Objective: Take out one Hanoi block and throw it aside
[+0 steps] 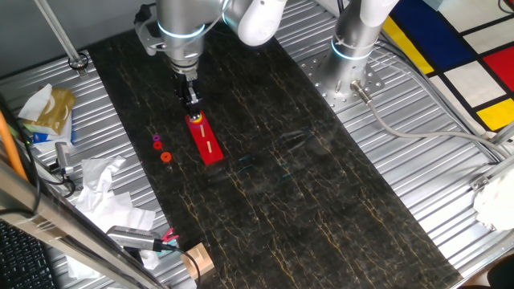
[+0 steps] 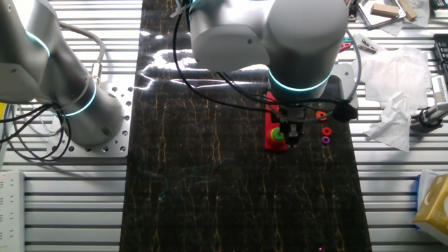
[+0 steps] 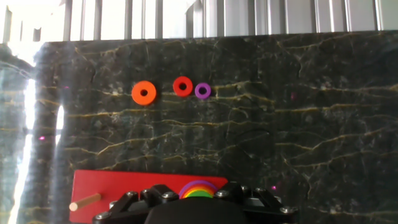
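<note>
A red base (image 1: 209, 144) lies on the dark mat and carries a stack of rainbow-coloured rings at its far end. The green Hanoi block (image 2: 278, 132) is the top ring of that stack; in the hand view its green arc (image 3: 199, 194) shows inside purple, orange and yellow arcs. My gripper (image 1: 193, 111) hangs straight over the stack. It also shows in the other fixed view (image 2: 289, 134). In the hand view the gripper (image 3: 199, 198) has its jaws apart, one on each side of the stack. Two bare wooden pegs stand on the base (image 3: 118, 186).
Three loose rings lie on the mat beyond the base: orange (image 3: 143, 93), orange-red (image 3: 182, 86), purple (image 3: 202, 91). Crumpled tissue (image 1: 100, 181) and a wood block (image 1: 197, 259) lie off the mat's edge. A second arm's base (image 1: 353, 48) stands on the metal table.
</note>
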`<act>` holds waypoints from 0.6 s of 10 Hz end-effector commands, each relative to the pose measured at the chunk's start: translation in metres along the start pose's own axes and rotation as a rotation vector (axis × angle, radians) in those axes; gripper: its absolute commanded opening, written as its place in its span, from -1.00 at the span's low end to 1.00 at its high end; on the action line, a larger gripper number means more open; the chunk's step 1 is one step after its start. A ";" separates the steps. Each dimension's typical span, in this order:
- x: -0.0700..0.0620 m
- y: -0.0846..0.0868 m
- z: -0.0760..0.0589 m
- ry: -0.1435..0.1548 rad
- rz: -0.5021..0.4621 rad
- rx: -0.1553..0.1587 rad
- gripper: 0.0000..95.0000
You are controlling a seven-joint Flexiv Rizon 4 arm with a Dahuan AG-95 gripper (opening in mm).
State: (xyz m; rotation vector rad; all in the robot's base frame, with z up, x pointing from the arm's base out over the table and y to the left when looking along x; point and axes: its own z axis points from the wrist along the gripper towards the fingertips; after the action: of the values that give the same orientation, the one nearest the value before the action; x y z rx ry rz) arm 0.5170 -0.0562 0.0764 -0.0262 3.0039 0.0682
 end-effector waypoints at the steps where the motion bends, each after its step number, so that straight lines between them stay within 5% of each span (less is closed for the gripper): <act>1: 0.003 0.000 0.000 0.000 0.002 0.004 0.20; 6: 0.009 0.000 0.007 -0.005 -0.002 0.004 0.20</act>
State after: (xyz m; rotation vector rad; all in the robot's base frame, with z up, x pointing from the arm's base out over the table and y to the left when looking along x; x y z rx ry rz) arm 0.5086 -0.0553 0.0672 -0.0305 2.9999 0.0628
